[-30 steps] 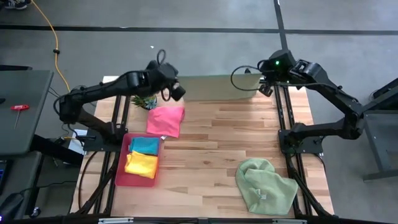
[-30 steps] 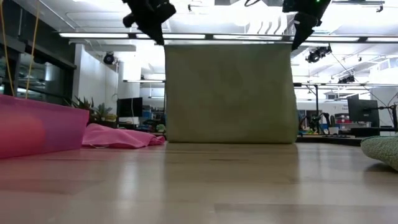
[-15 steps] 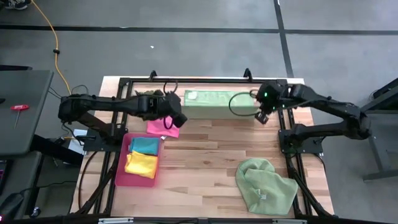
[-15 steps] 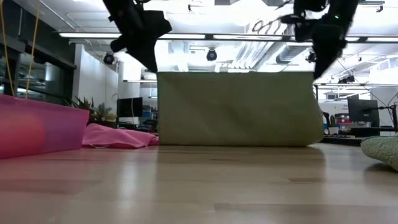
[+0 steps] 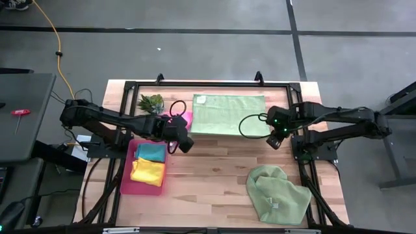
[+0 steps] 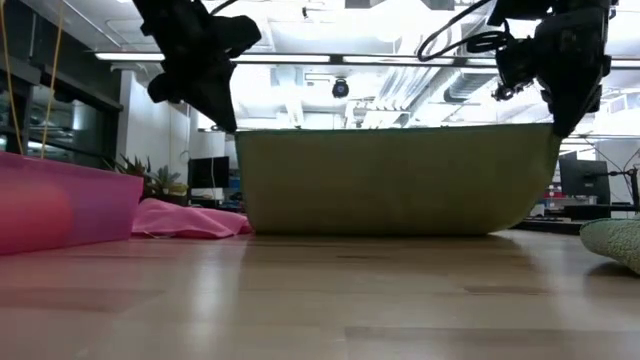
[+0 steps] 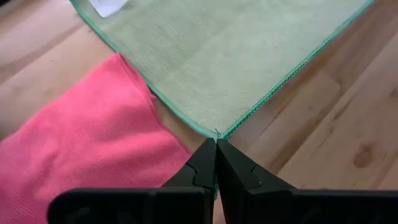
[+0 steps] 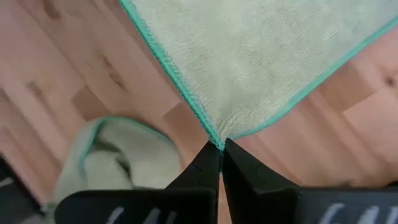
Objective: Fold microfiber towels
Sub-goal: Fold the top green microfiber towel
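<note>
A pale green towel (image 5: 227, 114) is spread across the far middle of the table, and its near edge (image 6: 390, 128) is held up between my two grippers. My left gripper (image 5: 187, 139) is shut on its near left corner. My right gripper (image 5: 273, 137) is shut on its near right corner. The towel's far part rests on the table. A hot pink towel (image 7: 81, 143) lies flat beside the left corner, partly hidden under my left arm. A second pale green towel (image 5: 278, 194) lies crumpled at the near right. Teal (image 5: 151, 151) and yellow (image 5: 148, 171) towels lie folded in the pink tray (image 5: 125, 175). My left gripper pinches the towel's near left corner (image 7: 216, 132) between its two fingers, right at the tip of the hemmed corner. The corner is lifted above the table, and the cloth slopes away to the far part on the table. My right gripper pinches the towel's near right corner (image 8: 217, 142) between its two fingers, at the tip where the two teal hems meet. The corner is lifted clear, and the near edge runs almost straight across to the other gripper.
A small spiky green plant (image 5: 151, 102) stands at the far left behind my left arm. The pink tray sits along the left edge. Bare wood (image 5: 214, 169) lies in the middle and near the front edge.
Both grippers have gone down and toward the table's near edge, still shut on the towel's corners. The towel hung upright as a tall sheet. It now slopes low, with its far part laid out on the table and its top edge wider between the grippers.
</note>
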Robot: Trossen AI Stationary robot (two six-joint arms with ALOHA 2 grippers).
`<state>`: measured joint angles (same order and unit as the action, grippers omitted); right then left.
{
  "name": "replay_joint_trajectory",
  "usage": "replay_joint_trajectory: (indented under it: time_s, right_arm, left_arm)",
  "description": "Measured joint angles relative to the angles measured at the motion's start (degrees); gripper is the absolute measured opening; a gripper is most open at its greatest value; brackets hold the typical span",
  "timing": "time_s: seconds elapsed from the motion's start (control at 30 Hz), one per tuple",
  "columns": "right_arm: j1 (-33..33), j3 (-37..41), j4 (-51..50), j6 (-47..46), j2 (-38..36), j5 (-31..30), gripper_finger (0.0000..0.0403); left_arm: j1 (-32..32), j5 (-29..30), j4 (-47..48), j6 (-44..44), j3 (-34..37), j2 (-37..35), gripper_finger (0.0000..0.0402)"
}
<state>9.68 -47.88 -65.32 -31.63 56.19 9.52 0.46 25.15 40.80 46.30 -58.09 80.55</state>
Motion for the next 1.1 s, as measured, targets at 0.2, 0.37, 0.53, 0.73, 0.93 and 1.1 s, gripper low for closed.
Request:
replay_joint_trajectory:
  time_s: [0.2,0.37,0.53,0.73,0.93,1.1]
  right_arm:
    - [4.2,0.0,0.0,0.4,-0.1,0.8,0.0]
    - [12.2,0.0,1.4,3.1,0.1,-5.9,0.0]
    - [20.4,0.0,6.6,7.2,0.1,-10.2,0.0]
    - [26.7,0.0,9.7,11.4,2.8,-11.9,0.0]
    - [29.8,0.0,15.6,14.1,8.0,-17.0,0.0]
    - [32.5,0.0,19.3,14.0,12.4,-18.3,0.0]
  left_arm:
    - [6.2,-0.7,-0.4,-6.3,-2.0,0.0,0.0]
    - [13.8,-0.9,-1.5,-13.2,-2.6,0.0,0.0]
    - [20.9,-0.9,-4.3,-18.6,-2.6,0.3,0.0]
    - [25.8,-1.4,-9.2,-21.8,-2.6,2.3,0.0]
    - [27.3,-0.8,-12.5,-24.1,-2.6,6.9,0.0]
    - [28.1,2.0,-15.9,-24.0,-2.6,11.4,0.0]
